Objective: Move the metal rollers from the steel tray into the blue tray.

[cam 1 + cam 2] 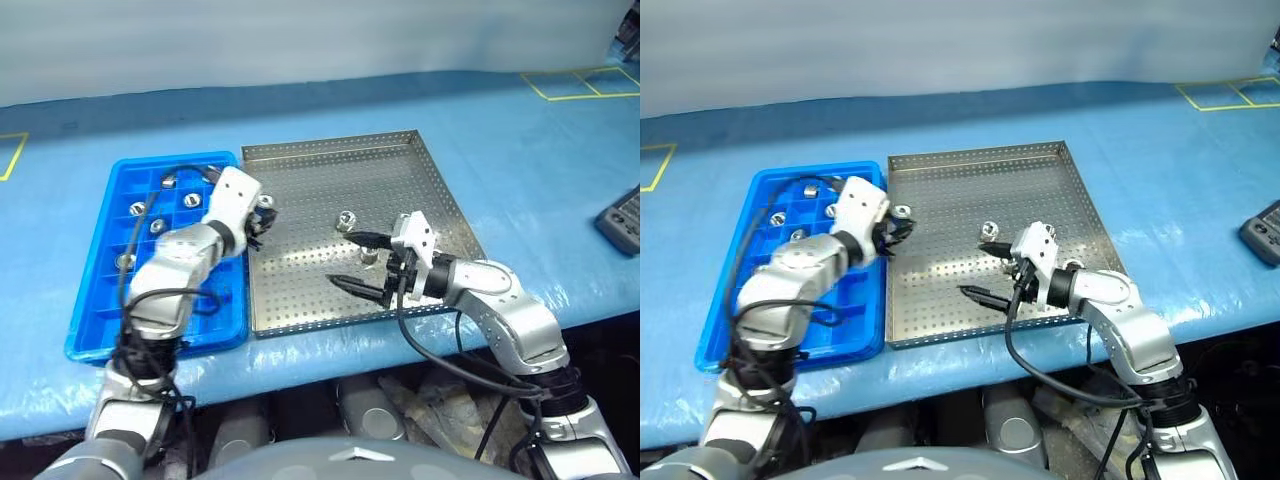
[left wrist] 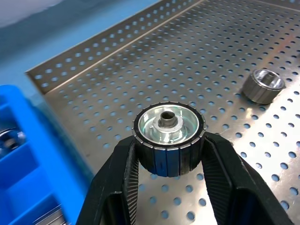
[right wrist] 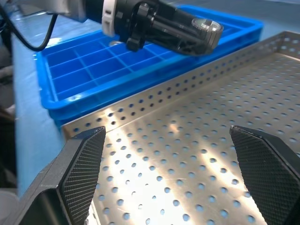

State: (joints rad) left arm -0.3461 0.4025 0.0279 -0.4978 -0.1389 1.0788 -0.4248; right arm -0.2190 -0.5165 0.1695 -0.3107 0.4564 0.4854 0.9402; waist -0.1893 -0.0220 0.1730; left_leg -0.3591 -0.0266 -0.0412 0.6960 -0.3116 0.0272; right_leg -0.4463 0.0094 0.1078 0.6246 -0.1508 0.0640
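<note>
Bright, even light; glare patches on the steel tray [image 3: 154,136]; near fingers [image 3: 79,168] soft.

Steel tray [image 1: 300,290]: square, perforated floor, low rim, flat on the desk. Blue tray [image 1: 90,320]: plastic, grid of square compartments, just beside the steel tray's left edge.

Metal rollers: one [image 2: 168,139], ribbed, hollow hub facing up, clamped between the left end effector [image 2: 169,161] fingers, above the steel tray's left edge. At least three loose on the perforated floor, one mid-tray [image 1: 347,220], one nearer the front [image 1: 369,256], the rest partly hidden behind the right end effector. Several sit in blue tray compartments, e.g. [image 1: 137,209].
</note>
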